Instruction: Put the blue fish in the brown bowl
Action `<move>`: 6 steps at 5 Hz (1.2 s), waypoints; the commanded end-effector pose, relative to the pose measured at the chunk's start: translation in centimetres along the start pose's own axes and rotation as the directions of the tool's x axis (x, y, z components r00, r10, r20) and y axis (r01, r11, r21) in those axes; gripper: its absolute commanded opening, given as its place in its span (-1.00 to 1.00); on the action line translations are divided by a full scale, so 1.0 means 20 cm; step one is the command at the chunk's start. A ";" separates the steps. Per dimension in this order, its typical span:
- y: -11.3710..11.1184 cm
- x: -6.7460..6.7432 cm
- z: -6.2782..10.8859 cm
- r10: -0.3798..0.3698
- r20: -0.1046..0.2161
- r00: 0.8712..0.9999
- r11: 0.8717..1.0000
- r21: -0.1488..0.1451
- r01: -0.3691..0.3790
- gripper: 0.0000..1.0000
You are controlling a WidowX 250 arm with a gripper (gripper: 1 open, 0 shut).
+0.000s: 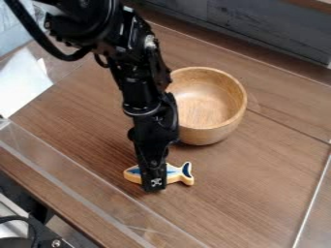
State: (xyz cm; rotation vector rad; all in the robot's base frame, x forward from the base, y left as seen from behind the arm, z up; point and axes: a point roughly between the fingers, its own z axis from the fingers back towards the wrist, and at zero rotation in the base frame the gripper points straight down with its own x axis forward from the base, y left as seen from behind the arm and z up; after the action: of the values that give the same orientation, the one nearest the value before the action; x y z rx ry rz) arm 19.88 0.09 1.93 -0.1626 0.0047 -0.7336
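Note:
The blue fish lies flat on the wooden table near the front, its tail pointing right. My gripper points straight down and stands on the fish's middle, with its black fingers shut on the blue fish; the fish's body under the fingers is hidden. The brown bowl sits empty just behind and to the right of the gripper, about a hand's width from the fish.
The black arm rises to the upper left with cables. A white sheet lies at the left edge. The table's front edge runs diagonally close below the fish. A dark wall strip is at the back right.

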 end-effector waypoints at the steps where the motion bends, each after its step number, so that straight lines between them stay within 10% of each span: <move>1: 0.01 0.00 0.01 0.003 0.014 1.000 1.000 0.004 -0.003 -1.00; 6: 0.00 0.00 0.00 0.033 0.032 0.999 0.999 -0.023 -0.032 -1.00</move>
State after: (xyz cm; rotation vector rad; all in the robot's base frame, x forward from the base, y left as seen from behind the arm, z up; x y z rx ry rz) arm 19.85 -0.06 1.94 -0.1939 -0.0119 -0.7016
